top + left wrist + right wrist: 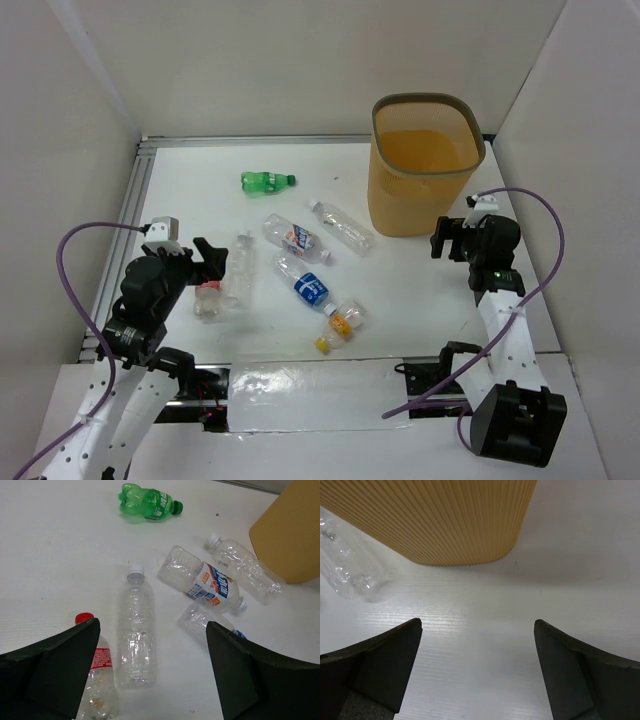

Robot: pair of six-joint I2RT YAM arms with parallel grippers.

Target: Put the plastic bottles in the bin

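Several plastic bottles lie on the white table: a green bottle point(267, 182), a clear white-capped bottle point(340, 225), a white-orange labelled bottle point(297, 238), a plain clear bottle point(241, 268), a red-labelled bottle point(208, 300), a blue-labelled bottle point(306, 286) and a yellow-capped bottle point(340, 322). The orange-tan bin point(410, 200) stands at the back right. My left gripper point(205, 258) is open and empty, over the clear bottle point(136, 630) and the red-capped bottle point(97, 680). My right gripper point(450, 238) is open and empty, just in front of the bin point(435, 515).
White walls enclose the table on three sides. A metal rail point(130, 210) runs along the left edge. A clear plastic sheet point(310, 395) lies at the near edge between the arm bases. The end of the white-capped bottle point(345, 565) lies left of the right gripper.
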